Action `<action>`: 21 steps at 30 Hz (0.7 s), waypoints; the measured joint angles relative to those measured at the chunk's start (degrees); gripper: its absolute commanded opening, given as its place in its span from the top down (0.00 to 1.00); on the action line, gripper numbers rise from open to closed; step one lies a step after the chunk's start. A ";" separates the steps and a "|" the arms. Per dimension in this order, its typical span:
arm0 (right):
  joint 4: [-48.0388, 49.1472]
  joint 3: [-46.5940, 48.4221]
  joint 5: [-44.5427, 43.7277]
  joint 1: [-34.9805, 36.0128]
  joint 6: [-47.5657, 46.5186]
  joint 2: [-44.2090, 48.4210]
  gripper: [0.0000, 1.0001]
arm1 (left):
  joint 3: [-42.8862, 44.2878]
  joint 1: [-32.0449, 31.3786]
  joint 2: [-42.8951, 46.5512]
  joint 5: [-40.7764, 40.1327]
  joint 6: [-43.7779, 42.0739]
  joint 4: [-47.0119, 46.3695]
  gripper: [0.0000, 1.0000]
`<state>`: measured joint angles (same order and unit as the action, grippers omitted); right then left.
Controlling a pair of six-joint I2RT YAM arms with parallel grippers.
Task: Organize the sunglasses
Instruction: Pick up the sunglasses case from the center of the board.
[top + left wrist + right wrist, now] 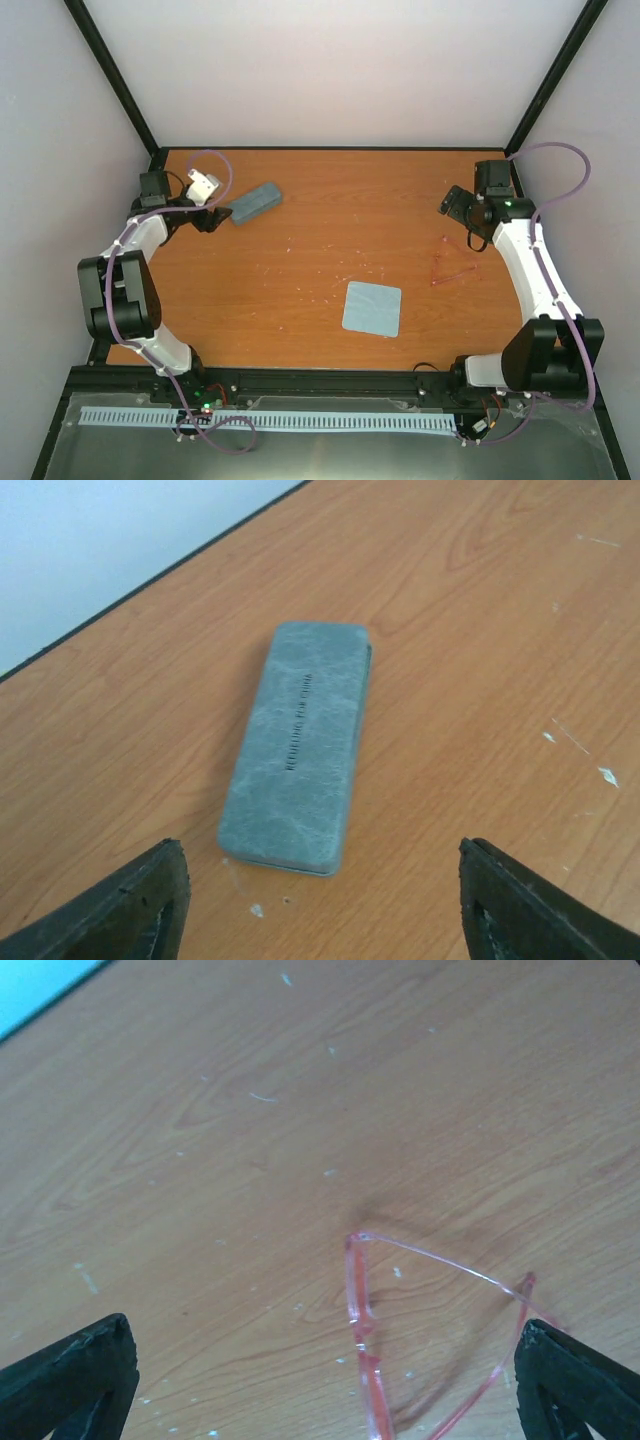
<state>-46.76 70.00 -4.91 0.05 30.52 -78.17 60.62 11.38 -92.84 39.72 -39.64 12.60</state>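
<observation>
Risk sits mostly with the sunglasses (452,265), which lie flat on the table (330,230) at about 3 o'clock in the top view, arms unfolded, thin and faint against the wood. The right gripper (455,203) hangs just beyond them, jaws spread wide and empty. In its wrist view the right gripper (322,1360) is not centred on the sunglasses (357,1300): the frame lies toward 5 o'clock, with one arm running close to the right-hand finger. If the jaws come down as they stand, I judge that finger may land on the arm and bend it, or the close may sweep the pair sideways without lifting it. So low a frame also gives the fingers little to catch, so they may scrape the wood and slip over it. The case (256,203) lies well apart at about 10 o'clock and looks shut. The left gripper (222,215) is released and holds nothing; seen from the wrist, the left gripper (322,900) has its jaws either side of the near end of the case (300,760). A pinch there could skid or spin the case rather than open it. The cloth (372,308) lies at about 5 o'clock, between the two, and a low carry could drag it.
</observation>
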 measured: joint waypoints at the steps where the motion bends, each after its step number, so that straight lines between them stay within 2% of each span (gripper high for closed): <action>1: 0.26 0.00 0.50 -0.02 0.00 0.59 0.00 | 0.09 -0.33 0.04 0.09 -0.81 0.87 0.21; 4: 2.40 -1.03 4.83 -0.66 -0.02 3.26 0.00 | 0.61 -0.96 0.04 0.35 -3.85 4.39 0.14; 11: 7.89 -4.39 15.87 -2.97 1.05 5.66 0.07 | 3.10 -1.62 -1.05 -1.07 -11.41 10.62 0.17; 21: 7.82 -3.26 19.41 -2.97 0.33 0.26 0.08 | 19.04 -4.81 -15.98 -6.23 -16.65 22.05 0.17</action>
<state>-38.94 66.74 14.50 -2.92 30.85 -77.91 79.66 6.57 -108.81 33.50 -56.29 34.65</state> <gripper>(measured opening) 0.923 0.828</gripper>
